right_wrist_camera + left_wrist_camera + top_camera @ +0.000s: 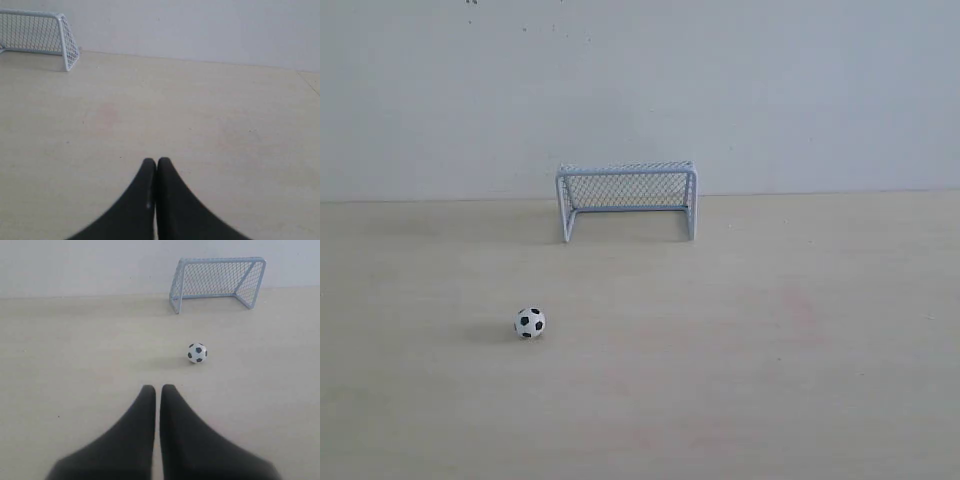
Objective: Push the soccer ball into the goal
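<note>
The small white soccer ball [529, 322] with black patches rests on the pale wooden table, in front of the goal and to its left. The pale blue-grey netted goal [626, 197] stands at the back by the wall, its mouth facing forward. Neither arm shows in the exterior view. In the left wrist view my left gripper [158, 388] is shut and empty, with the ball [197, 352] a short way beyond its tips and the goal [217, 282] farther off. My right gripper [156, 161] is shut and empty over bare table; one corner of the goal [47, 34] shows far away.
A plain white wall [640, 90] closes off the back of the table [770, 350]. A faint reddish stain [798, 305] marks the tabletop right of centre. The table's far right edge [310, 82] shows in the right wrist view.
</note>
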Motion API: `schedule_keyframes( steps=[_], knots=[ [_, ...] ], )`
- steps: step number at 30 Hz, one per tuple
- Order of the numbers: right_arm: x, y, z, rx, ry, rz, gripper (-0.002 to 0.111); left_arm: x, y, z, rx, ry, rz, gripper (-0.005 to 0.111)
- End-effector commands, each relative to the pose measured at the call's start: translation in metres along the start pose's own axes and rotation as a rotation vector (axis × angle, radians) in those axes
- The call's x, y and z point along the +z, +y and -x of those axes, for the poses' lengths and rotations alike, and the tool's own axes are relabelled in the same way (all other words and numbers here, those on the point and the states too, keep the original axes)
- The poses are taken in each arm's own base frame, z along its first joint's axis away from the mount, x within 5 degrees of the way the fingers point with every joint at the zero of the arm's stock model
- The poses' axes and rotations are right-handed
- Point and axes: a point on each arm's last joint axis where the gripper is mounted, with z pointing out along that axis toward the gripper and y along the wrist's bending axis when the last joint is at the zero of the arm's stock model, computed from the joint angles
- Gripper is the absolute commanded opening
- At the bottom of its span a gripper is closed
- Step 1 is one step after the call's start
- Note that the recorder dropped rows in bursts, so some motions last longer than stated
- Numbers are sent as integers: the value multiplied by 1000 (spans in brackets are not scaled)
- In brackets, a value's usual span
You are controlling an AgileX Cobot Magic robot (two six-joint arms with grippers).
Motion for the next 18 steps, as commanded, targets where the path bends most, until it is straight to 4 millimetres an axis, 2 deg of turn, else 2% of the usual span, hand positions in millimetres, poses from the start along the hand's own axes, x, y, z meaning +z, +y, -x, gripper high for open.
schedule_keyframes(
  steps=[1,4,9,12,15,18],
  knots=[
    [0,0,1,-3,-12,-4,0,0,0,0,-2,-6,2,4],
    [0,0,1,-3,-12,-4,0,0,0,4,-16,-42,-4,4],
    [0,0,1,-3,-12,-4,0,-26,-6,64,-211,-274,-80,4],
    [0,0,1,-3,-12,-4,0,-43,-8,91,-258,-362,-116,4],
    [0,0,1,-3,-12,-4,0,-55,-9,107,-256,-424,-126,4],
    [0,0,1,-3,-12,-4,0,-57,-9,110,-257,-449,-128,4]
  ],
)
